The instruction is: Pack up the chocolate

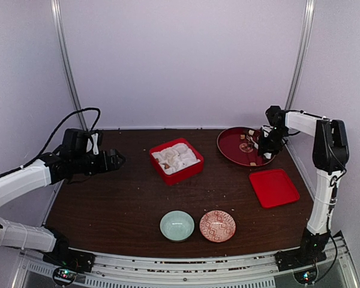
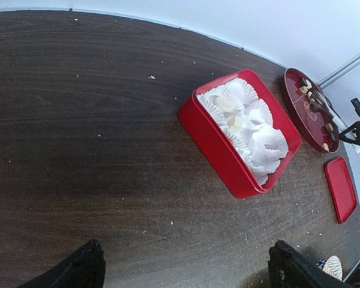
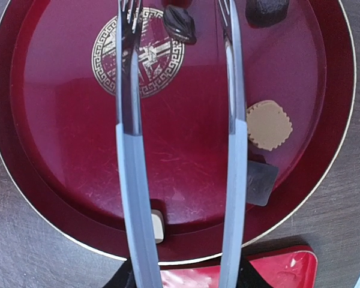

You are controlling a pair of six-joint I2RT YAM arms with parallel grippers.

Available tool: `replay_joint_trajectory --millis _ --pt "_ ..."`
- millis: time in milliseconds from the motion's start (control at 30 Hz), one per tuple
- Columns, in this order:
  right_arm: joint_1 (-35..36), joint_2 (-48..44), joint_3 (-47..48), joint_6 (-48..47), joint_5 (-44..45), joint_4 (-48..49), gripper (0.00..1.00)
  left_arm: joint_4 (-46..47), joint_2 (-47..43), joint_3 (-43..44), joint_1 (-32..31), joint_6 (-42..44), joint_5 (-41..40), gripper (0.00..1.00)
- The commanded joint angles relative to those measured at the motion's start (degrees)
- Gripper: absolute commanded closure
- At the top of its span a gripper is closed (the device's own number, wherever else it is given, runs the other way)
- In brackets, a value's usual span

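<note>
The right gripper [image 1: 267, 144] pinches silver tongs [image 3: 129, 150], their arms spread, over the dark red plate [image 3: 60, 180] holding the chocolate [image 3: 269, 125]. Ahead of the spread left gripper [image 1: 117, 159] lies open counter [image 2: 78, 150], then the red box [image 2: 219, 150] of paper cups [image 2: 267, 143], two holding pale pieces.

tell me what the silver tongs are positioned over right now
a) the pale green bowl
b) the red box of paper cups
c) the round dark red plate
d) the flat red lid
c: the right wrist view shows both arms of the silver tongs stretched across the round dark red plate, where chocolate pieces lie.
</note>
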Motion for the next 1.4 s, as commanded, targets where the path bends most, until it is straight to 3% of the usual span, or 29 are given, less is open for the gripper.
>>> replay_joint_trajectory --millis 0,600,933,1367 --pt "-0.51 1.39 3.35 -0.28 2.05 0.52 0.62 1.1 0.6 1.63 0.47 1.03 0.16 0.02" --pt "-0.89 5.33 8.48 0.07 0.45 -1.28 0.73 1.14 0.78 1.45 1.21 1.26 0.41 0.02" --pt "-1.32 1.71 5.62 -0.56 -0.56 -1.45 0.82 1.45 0.64 1.32 1.2 1.1 0.83 0.02" --pt "-1.25 -4.2 1.49 -0.57 -3.04 0.49 0.82 2.06 0.65 1.01 1.27 0.68 1.18 0.02"
